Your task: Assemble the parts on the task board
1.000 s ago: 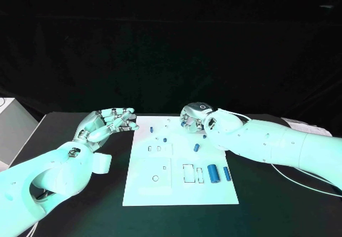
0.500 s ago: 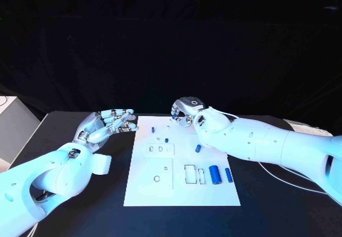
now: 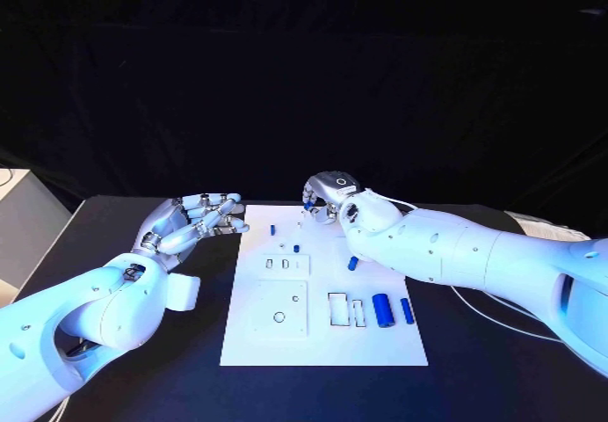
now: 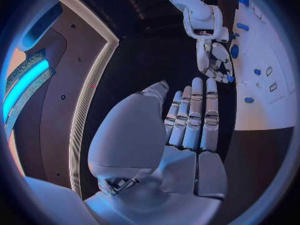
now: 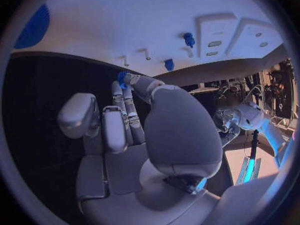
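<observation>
A small blue part (image 5: 122,77) is pinched at the fingertips of the silver right hand (image 3: 329,200), held over the upper edge of the flat white task board (image 3: 323,338) in the centre of the head view. The grasp is judged slight, with little of the piece covered, so the part could slip or tilt if the fingers shift, and a tilted piece would likely jam or miss its seat. The nearby upright blue pegs (image 3: 271,229) toward the board's upper left could also be knocked by the fingers if the hand is lowered carelessly. The silver left hand (image 3: 190,221) is held off the board's left edge, released, fingers apart and grasping nothing. Loose blue cylinders (image 3: 381,309) lie at the board's lower right, near the white rectangular slots (image 3: 337,309). Compared with the frame one second earlier, the right hand is seen displaced up and to the left, toward the board's top edge, while the left hand and the loose parts are unchanged.
</observation>
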`<action>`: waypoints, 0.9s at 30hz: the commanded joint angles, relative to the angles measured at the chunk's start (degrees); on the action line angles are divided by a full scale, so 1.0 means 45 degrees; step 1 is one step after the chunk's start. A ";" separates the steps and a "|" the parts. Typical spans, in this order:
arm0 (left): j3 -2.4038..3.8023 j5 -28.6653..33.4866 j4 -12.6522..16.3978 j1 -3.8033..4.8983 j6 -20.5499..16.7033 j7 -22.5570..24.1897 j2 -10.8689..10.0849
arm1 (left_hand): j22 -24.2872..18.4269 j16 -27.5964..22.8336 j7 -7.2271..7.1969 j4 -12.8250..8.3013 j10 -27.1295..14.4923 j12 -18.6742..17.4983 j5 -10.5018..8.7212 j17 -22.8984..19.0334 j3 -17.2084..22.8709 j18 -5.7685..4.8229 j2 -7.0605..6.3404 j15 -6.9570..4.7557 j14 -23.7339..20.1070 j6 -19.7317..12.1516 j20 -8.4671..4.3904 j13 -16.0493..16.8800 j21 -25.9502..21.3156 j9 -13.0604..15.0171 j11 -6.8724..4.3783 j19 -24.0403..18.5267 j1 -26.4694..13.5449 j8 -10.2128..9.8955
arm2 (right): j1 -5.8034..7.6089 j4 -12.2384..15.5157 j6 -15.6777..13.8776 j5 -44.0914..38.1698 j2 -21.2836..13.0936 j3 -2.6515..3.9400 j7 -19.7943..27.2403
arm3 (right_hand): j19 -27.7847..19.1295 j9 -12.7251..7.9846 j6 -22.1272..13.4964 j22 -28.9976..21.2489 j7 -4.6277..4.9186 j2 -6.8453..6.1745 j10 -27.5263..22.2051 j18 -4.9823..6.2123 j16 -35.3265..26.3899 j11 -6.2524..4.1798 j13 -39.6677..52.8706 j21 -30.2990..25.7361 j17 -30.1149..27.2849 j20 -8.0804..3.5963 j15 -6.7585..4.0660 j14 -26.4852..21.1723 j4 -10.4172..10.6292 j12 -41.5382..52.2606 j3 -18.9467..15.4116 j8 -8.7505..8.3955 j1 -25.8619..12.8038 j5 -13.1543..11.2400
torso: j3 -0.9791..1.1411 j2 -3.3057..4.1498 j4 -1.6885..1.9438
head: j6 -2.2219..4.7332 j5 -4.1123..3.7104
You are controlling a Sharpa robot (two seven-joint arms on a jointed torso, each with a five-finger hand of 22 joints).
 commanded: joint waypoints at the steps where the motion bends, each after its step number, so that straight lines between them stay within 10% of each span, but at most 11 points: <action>1: 0.0014 -0.0086 0.0065 0.0004 0.0245 0.0046 0.0026 | 0.0014 0.0076 0.0016 -0.0010 0.0088 -0.0059 -0.0024 0.0013 0.0093 0.0172 -0.0085 0.0017 -0.0089 0.0082 -0.0003 -0.0014 0.0040 -0.0014 -0.0027 0.0046 0.0065 -0.0051 | -0.0048 -0.0142 0.0363 -0.0083 0.0095 -0.0011 -0.0089 | 0.0029 0.0007 -0.0031 0.0018 0.0031 -0.0084 0.0175 -0.0183 0.0041 -0.0112 0.0013 0.0070 0.0013 -0.0009 -0.0072 0.0296 -0.0006 0.0022 0.0054 0.0050 -0.0075 0.0059 | 0.0013 0.0027 0.0034 | -0.0020 0.0011; 27: 0.0037 -0.0178 0.0113 0.0012 0.0269 -0.0002 0.0045 | 0.0014 0.0076 0.0016 -0.0010 0.0088 -0.0059 -0.0024 0.0013 0.0093 0.0172 -0.0085 0.0017 -0.0089 0.0082 -0.0003 -0.0014 0.0040 -0.0014 -0.0027 0.0046 0.0065 -0.0051 | -0.0165 -0.0660 0.0444 -0.0024 0.0545 -0.0024 0.0027 | 0.0020 0.0021 -0.0044 -0.0006 0.0036 -0.0089 0.0176 -0.0178 0.0040 -0.0106 0.0015 0.0052 -0.0002 -0.0005 -0.0066 0.0293 0.0002 0.0009 0.0061 0.0050 -0.0095 0.0045 | -0.0025 0.0071 0.0039 | -0.0110 0.0153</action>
